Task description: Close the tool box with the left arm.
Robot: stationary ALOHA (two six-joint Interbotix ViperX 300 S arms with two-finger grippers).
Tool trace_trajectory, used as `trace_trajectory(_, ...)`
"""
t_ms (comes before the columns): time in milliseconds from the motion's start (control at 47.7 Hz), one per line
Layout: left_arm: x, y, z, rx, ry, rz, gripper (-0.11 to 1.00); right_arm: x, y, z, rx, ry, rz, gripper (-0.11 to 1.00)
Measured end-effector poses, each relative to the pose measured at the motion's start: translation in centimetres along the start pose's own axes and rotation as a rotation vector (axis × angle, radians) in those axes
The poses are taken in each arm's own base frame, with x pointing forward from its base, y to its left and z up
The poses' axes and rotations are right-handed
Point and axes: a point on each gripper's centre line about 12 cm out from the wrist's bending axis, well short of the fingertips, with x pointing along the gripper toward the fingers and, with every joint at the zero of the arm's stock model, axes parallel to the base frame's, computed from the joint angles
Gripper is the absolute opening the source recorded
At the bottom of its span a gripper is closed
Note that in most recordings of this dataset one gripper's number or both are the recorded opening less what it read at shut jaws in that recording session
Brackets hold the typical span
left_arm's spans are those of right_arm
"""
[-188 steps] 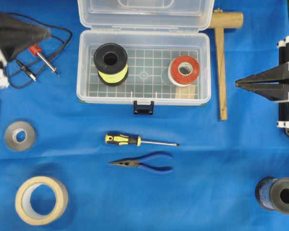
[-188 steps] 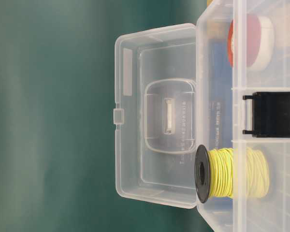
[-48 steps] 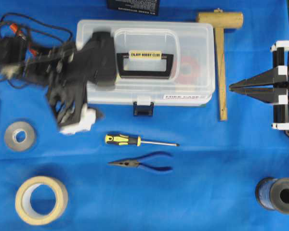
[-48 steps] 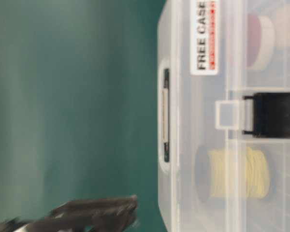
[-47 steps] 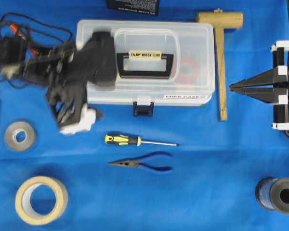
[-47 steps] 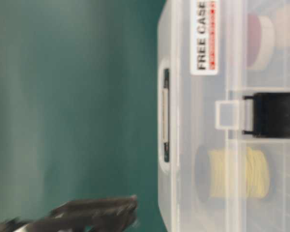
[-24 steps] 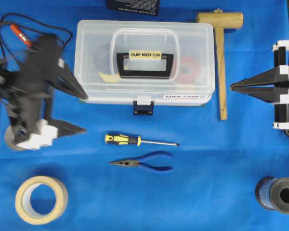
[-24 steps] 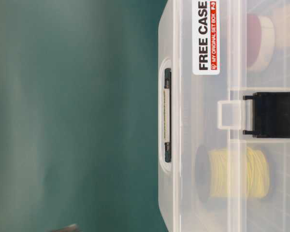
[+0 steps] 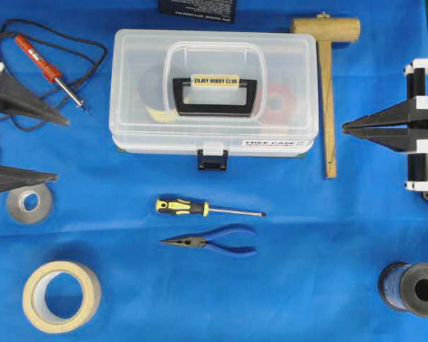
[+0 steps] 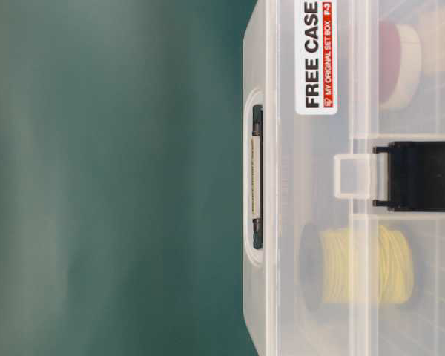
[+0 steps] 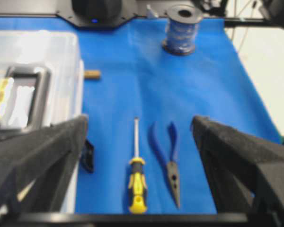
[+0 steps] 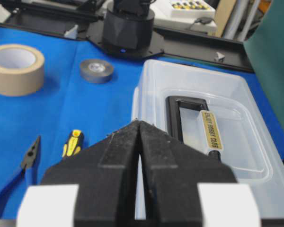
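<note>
Lid down, the clear plastic tool box (image 9: 212,91) sits at the blue cloth's far centre; the black left gripper (image 9: 18,141) gapes wide, empty. Its black latch (image 9: 212,158) looks unfastened, so lifting could spring the lid.

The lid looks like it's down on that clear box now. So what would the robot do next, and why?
Probably just ease the left end effector a little further away and rest. The tool box lid lies flat on the base, its handle folded down, and the open end effector holds nothing, well clear of the box. The black latch hangs unfastened, but the task asks only for closing.
</note>
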Motion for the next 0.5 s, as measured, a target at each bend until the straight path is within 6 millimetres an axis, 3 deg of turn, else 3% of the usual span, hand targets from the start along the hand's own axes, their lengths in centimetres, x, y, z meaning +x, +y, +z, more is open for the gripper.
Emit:
trace_trajectory(294,-2.6,1.4,-6.5,-0.006,-0.121,0.051,0.88,0.0,0.0,0.1,0.0,-0.012,0.0,0.0)
trace_trajectory(503,-3.4,1.8,-9.8,0.017,-0.11,0.077,0.88,0.0,0.0,0.1,0.002,-0.011,0.0,0.0)
